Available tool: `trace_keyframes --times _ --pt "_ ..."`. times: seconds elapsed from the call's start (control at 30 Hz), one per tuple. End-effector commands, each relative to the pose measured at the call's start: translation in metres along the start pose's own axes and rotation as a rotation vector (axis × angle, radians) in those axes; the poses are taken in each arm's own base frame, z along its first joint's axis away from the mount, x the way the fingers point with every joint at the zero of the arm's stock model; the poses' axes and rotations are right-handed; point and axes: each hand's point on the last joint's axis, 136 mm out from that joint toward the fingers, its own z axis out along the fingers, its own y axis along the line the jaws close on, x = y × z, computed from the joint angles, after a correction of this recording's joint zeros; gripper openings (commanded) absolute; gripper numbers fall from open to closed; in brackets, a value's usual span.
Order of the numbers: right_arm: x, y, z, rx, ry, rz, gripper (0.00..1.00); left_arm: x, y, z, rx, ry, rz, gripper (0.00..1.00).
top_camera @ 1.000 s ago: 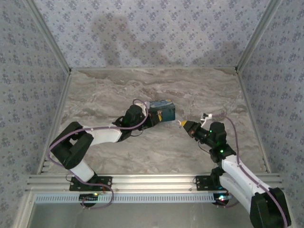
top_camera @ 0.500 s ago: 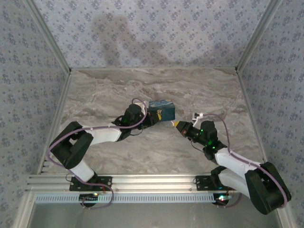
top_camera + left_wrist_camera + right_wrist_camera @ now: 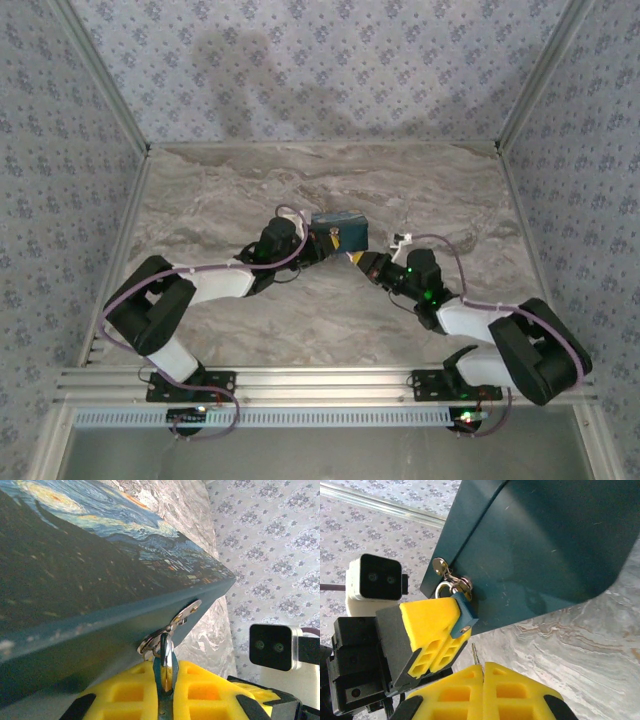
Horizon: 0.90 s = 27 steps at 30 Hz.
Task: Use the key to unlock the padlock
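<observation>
Two closed grippers meet at the blue box (image 3: 338,226), lid down, contents unseen. Left gripper (image 3: 165,669) pinches the blue padlock (image 3: 465,611), hung on the box's hasp (image 3: 187,611), body mostly hidden between yellow fingers (image 3: 200,672). Right gripper (image 3: 483,669) pinches the key (image 3: 475,655); bow hidden, tip near the padlock, not touching.

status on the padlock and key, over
Left gripper shut on padlock, hung on box hasp. Right gripper shut on key, tip short of the padlock, not inserted. Nothing between them.
</observation>
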Motion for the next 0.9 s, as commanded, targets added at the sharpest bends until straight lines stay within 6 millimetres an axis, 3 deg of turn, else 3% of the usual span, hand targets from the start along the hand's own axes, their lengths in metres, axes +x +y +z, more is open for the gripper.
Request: trace_keyframes --times 0.0,0.87 --pt "-0.011 0.024 0.007 -0.078 -0.043 -0.015 0.0 -0.013 -0.027 -0.001 0.091 -0.032 0.015 0.0" --pt "-0.005 0.025 0.023 -0.1 -0.033 -0.004 0.0 -0.012 -0.025 -0.001 0.104 -0.035 -0.004 0.0"
